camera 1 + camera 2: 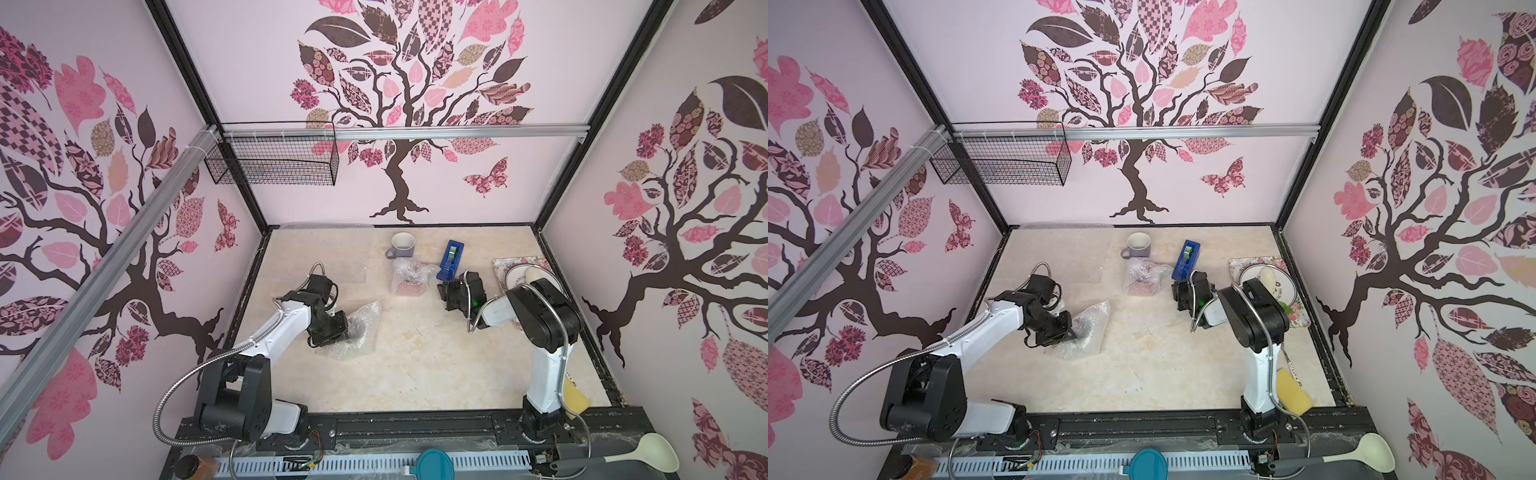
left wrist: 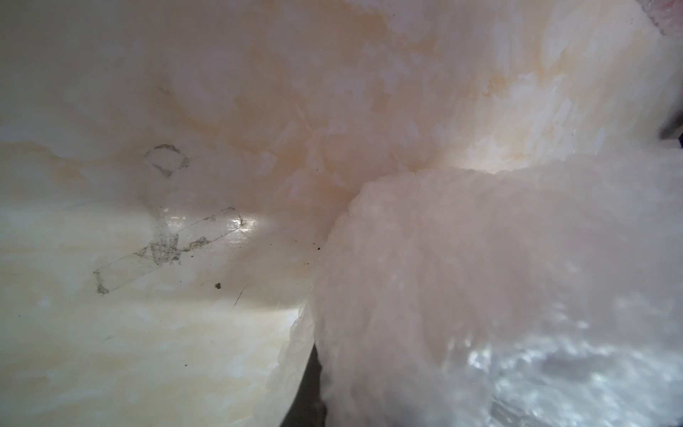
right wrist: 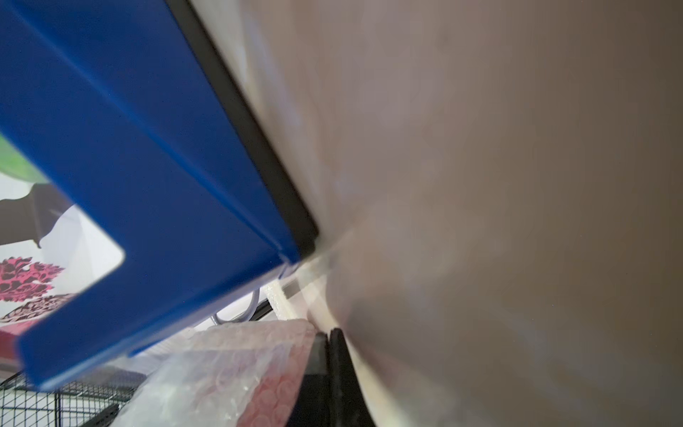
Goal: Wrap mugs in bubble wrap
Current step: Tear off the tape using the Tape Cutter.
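Nearest, the table (image 1: 415, 365) lies open between the arms, and the left gripper (image 1: 347, 330) pinches the edge of crumpled bubble wrap (image 1: 361, 324) with narrowed jaws. Farther, the right gripper (image 1: 444, 291), jaws closed, sits just beside the tape dispenser (image 1: 451, 257), near the wrapped red mug (image 1: 409, 280). The lavender mug (image 1: 402, 245) stands bare near the back wall.
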Available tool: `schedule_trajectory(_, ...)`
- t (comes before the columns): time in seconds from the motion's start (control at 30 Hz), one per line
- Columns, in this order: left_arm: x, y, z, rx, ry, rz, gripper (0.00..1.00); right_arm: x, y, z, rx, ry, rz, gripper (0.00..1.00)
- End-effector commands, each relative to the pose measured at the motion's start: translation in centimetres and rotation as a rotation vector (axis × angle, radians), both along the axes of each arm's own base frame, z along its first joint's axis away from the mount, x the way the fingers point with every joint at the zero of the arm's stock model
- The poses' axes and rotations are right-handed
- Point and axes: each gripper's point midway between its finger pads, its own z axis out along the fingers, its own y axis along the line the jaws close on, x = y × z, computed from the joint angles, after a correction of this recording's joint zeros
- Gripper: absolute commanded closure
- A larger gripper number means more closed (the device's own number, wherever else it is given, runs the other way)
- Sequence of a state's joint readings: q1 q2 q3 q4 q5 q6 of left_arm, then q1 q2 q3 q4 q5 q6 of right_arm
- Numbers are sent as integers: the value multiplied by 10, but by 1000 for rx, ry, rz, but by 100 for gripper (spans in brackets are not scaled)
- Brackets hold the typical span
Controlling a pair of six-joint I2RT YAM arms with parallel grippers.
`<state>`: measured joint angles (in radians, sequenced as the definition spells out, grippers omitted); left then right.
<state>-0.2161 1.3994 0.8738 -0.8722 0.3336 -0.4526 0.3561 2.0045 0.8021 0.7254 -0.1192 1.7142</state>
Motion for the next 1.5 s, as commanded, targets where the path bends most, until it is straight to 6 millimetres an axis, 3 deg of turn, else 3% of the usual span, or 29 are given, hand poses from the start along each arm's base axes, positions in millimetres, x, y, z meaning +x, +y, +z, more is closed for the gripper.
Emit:
schedule_trajectory(0.0, 4, -9, 8, -40, -53, -13, 100, -92, -31, -102, -52, 528, -179, 100)
schedule_trajectory(0.1, 4, -11, 10, -39, -74, -13, 100, -113, -38, -104, -111, 609, -150, 100)
schedule_trajectory(0.17, 3, -14, 7, -50, -78, -11, 100, -123, -32, -109, -77, 602, -133, 100)
schedule_trajectory(0.27, 3, -21, 1, -66, -77, -16, 100, -159, -26, -126, -84, 688, -89, 100)
schedule_trajectory(0.43, 6, -28, -8, -86, -84, -19, 100, -210, -35, -145, -105, 782, -80, 100)
schedule_trajectory(0.5, 7, -31, -10, -92, -81, -30, 100, -241, -43, -155, -98, 840, -130, 100)
schedule_trajectory(0.63, 8, -35, -14, -100, -85, -40, 100, -258, -47, -162, -118, 861, -122, 100)
schedule_trajectory(0.7, 11, -38, -13, -108, -89, -39, 100, -277, -49, -169, -139, 938, -132, 100)
schedule_trajectory(0.77, 14, -40, -9, -102, -101, -52, 100, -262, -36, -167, -34, 840, -148, 100)
schedule_trajectory(0.83, 17, -41, -2, -104, -115, -54, 100, -251, -37, -156, -67, 809, -142, 100)
schedule_trajectory(0.97, 26, -46, 8, -119, -136, -62, 100, -191, -34, -108, -137, 618, -65, 100)
schedule_trajectory(1.07, 33, -47, 14, -120, -160, -63, 100, -160, -37, -66, -209, 493, -36, 100)
schedule_trajectory(1.2, 40, -51, 18, -138, -173, -62, 100, -134, -29, -51, -146, 405, -12, 100)
schedule_trajectory(1.37, 39, -51, 16, -133, -166, -70, 100, -132, -20, -53, -118, 430, 11, 100)
schedule_trajectory(1.47, 38, -52, 9, -144, -160, -61, 100, -169, -25, -68, -245, 564, -1, 100)
